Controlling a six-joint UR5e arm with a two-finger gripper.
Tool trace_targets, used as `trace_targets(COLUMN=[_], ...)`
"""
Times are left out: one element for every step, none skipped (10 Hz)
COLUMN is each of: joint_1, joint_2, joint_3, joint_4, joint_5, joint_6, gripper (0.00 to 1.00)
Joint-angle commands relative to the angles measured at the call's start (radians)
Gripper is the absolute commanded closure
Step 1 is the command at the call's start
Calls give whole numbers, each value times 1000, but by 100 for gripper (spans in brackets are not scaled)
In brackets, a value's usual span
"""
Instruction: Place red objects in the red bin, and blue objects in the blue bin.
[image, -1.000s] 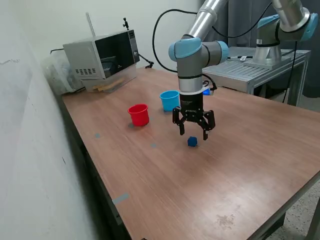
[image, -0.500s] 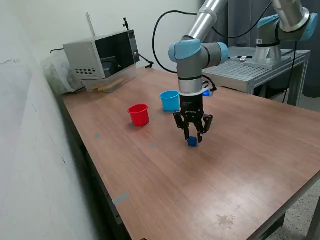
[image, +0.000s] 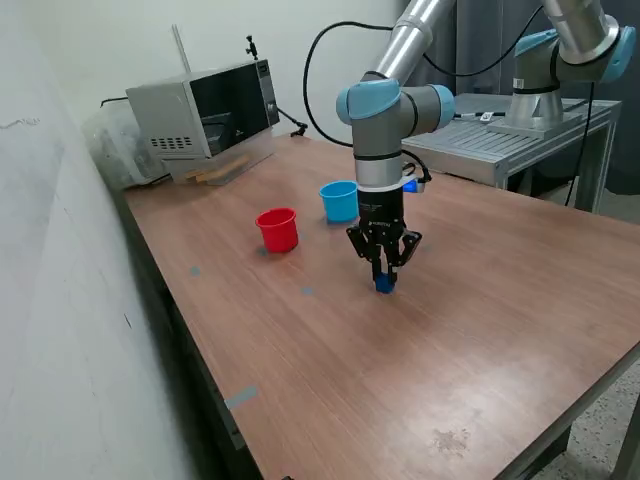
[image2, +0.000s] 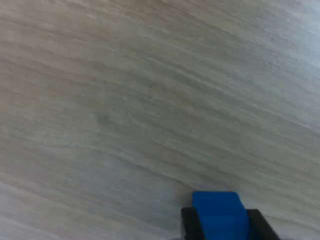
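Where the fingers stood spread a second ago, gripper (image: 384, 276) now clamps the dark blue cube (image2: 219, 212) on the wooden table (image: 470, 330); grasp secured, light blue cup (image: 339, 201) nearby awaits.

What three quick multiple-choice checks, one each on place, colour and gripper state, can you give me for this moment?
1. The small dark blue cube sits:
A. inside the round red plastic cup
B. on the wooden table
C. on the microwave

2. The cup nearer the gripper is:
A. light blue
B. red
C. green

3. The gripper fingers are:
A. spread wide
B. closed on the cube
C. inside a cup

Answers: 1 B, it rests on bare wood; 2 A, the round light blue plastic cup stands closest; 3 B, the wrist view shows fingers flanking the cube.
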Motion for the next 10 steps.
trace_targets(joint_1=[-2, -2, -5, -23, -58, -105, -159, -251, -326, -381], joint_2=[-25, -73, -129, -195, -259, -307, -334, -357, -363, -363], joint_3=[9, 30, 56, 90, 133, 179, 216, 268, 295, 309], joint_4=[11, 12, 14, 30, 35, 35, 35, 35, 35, 37], joint_5=[-7, -9, -9, -12, -13, -13, -13, -13, -13, -15], joint_6=[-1, -1, -3, -3, -3, -3, -4, -16, -36, -36], gripper=[100, 100, 100, 100, 100, 100, 100, 100, 100, 100])
